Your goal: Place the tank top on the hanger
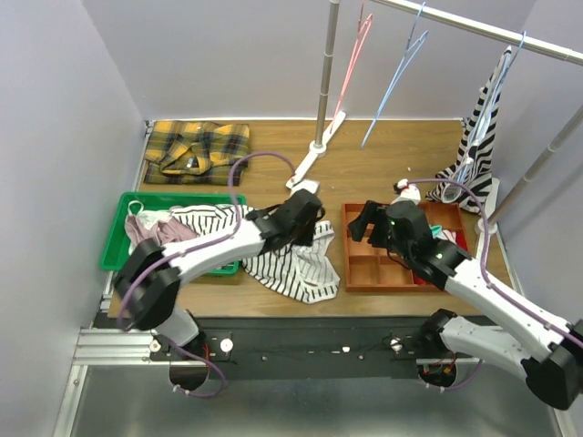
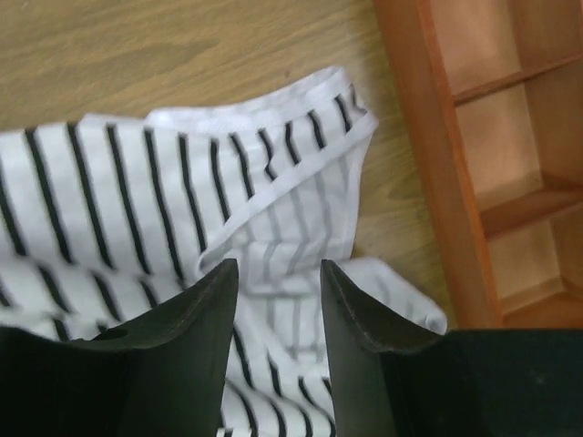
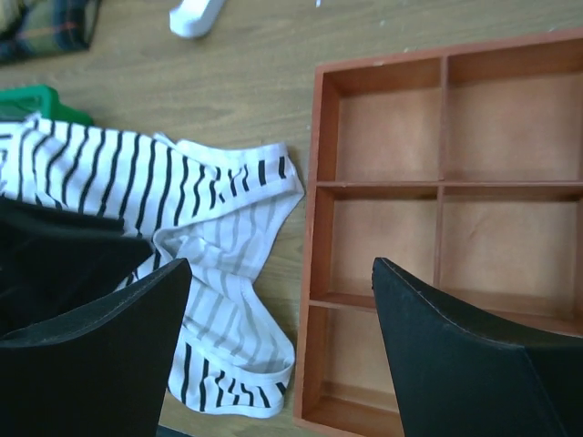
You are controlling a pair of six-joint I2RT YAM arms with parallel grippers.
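The tank top [image 1: 301, 273] lies crumpled on the table [image 1: 264, 164], right under the left pincer [image 2: 278, 282]. From there it spills back toward that arm's base. One end seems to run into the green bin [image 1: 117, 241] behind the arm. In the left wrist view a banded edge, either hem or strap, lies looped just ahead of the fingertips.

The left pincer is narrowly parted, with bunched cloth below the gap and nothing visibly pinched between the jaws. I judge it sits over this rumpled spot because a fold gives the fingers something to bite, where flat cloth would not.

The right pincer [image 3: 282, 273] is spread wide and empty above the left rim of the compartment tray [image 1: 364, 271]. The tank top's edge is just off to its left. It is probably placed there to take a second hold, so the garment can be spread.

The hanger [image 1: 391, 91] hangs from the rail [image 1: 474, 27], well beyond both pincers and far from the cloth. A lift and carry would be needed to reach it.

In the top view the left arm covers the middle of the tank top, so the neck and armholes cannot be located. Whether the left fingertips touch the cloth cannot be told. The hanger's hook runs up against the picture's top edge.
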